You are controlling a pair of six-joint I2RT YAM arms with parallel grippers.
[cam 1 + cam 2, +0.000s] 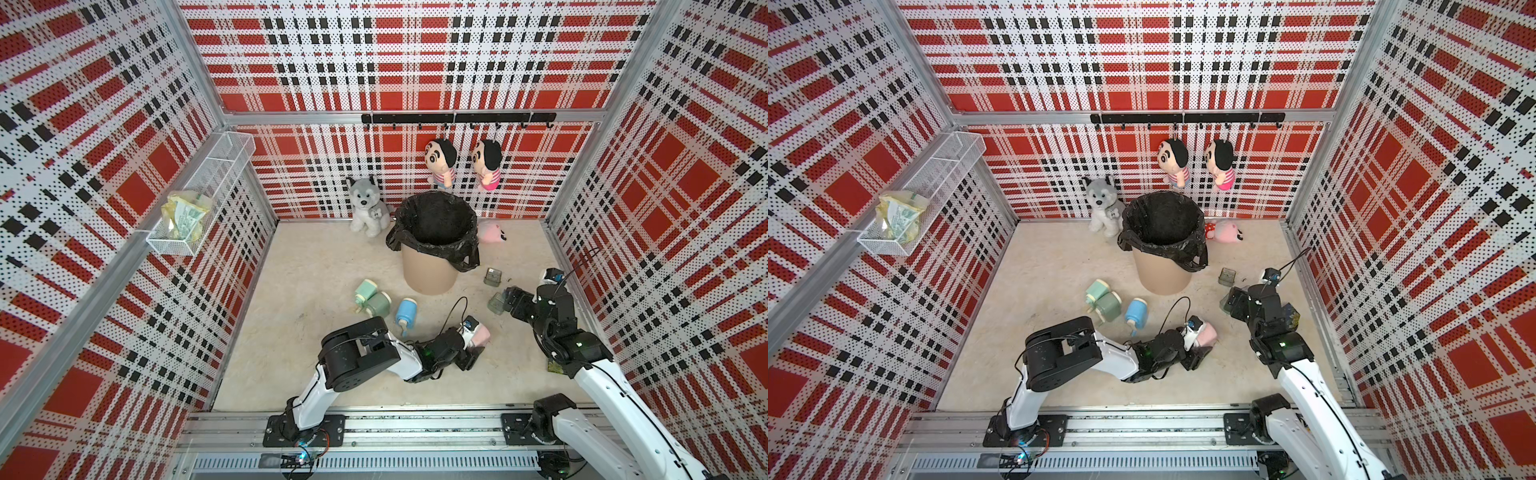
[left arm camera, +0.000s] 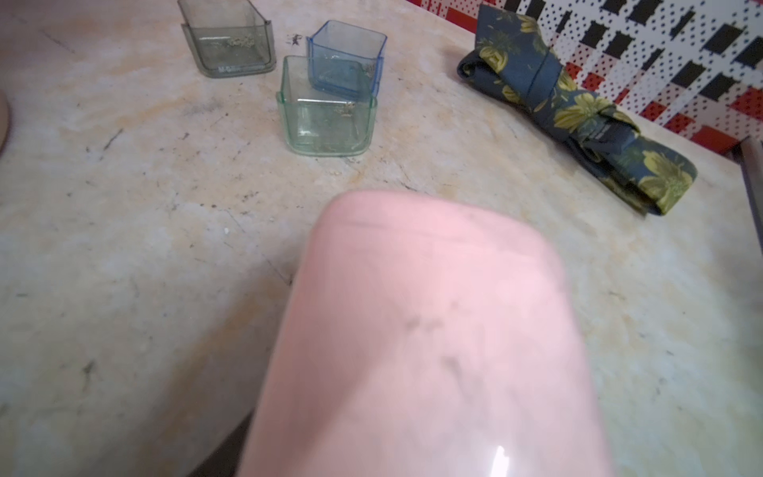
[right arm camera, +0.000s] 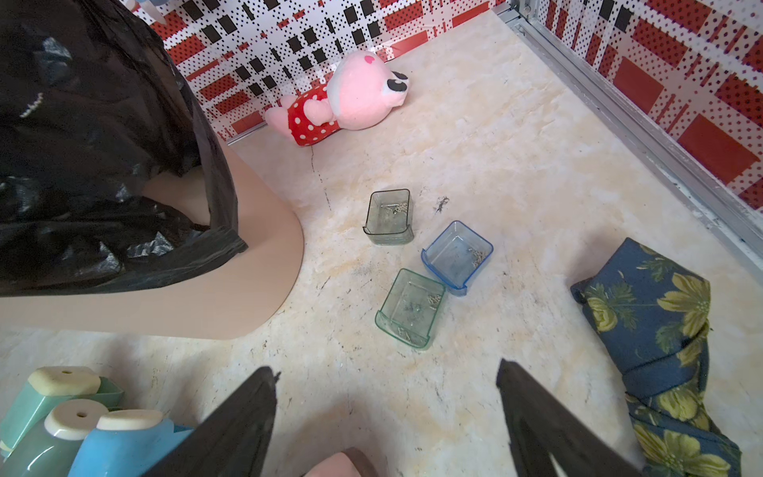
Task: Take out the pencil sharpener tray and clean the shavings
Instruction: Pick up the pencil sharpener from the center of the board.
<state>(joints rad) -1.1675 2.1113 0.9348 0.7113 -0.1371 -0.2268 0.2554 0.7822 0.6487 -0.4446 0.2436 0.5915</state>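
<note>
A pink pencil sharpener [image 1: 481, 334] lies on the floor, and my left gripper [image 1: 471, 347] straddles it. It fills the lower left wrist view [image 2: 433, 330] and hides the fingers; its own tray does not show. Three loose clear trays with shavings sit ahead: grey [image 3: 389, 217], blue [image 3: 457, 256] and green [image 3: 411, 307]. My right gripper [image 3: 388, 371] hangs open above the floor just short of them, nothing between its fingers. In both top views it hovers by the green tray [image 1: 496, 303].
A tan bin with a black bag [image 1: 432, 249] stands behind the trays. Two green sharpeners [image 1: 372, 297] and a blue one [image 1: 406, 314] lie to the left. A floral cloth [image 3: 660, 330] lies by the right wall. A husky plush [image 1: 368, 205] and a pink plush [image 3: 351, 99] sit at the back.
</note>
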